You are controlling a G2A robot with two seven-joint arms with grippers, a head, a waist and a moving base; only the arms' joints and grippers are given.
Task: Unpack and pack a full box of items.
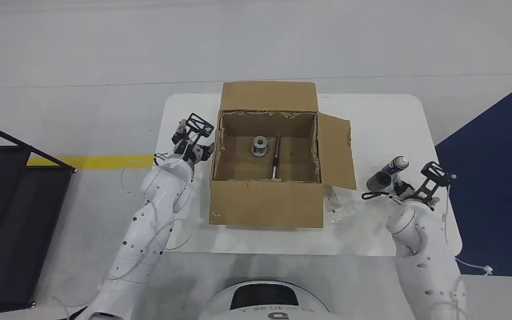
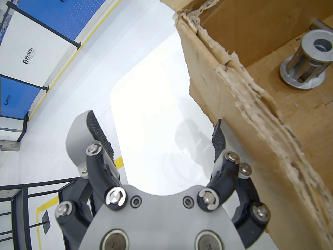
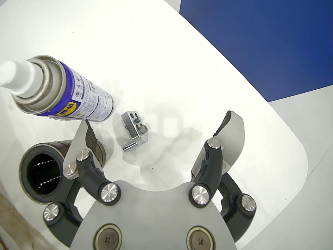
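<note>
Table [image 1: 376, 112], white with rounded corners, carries everything. At its left side the left gripper [image 2: 154, 120] hangs just outside the cardboard box [image 1: 268, 204], fingers spread wide with nothing between them. One finger pad sits close against the box's frayed left wall, though contact cannot be made out. The box stands open in the middle of the table, its flaps folded outward at the back and the right. On its floor a metal spool [image 2: 307, 66] stands upright, and a thin rod [image 1: 276, 160] lies just beside it to the right. Past the right flap [image 1: 338, 152], on the bare table, a spray can [image 3: 72, 94] with a blue label stands near a dark hollow cylinder [image 3: 39, 170], which sits open end up, nearer the box. A small metal bracket [image 3: 135, 131] lies flat near both. The right gripper [image 3: 158, 119] hangs above this group, fingers spread apart and empty, one finger in front of the cylinder.
</note>
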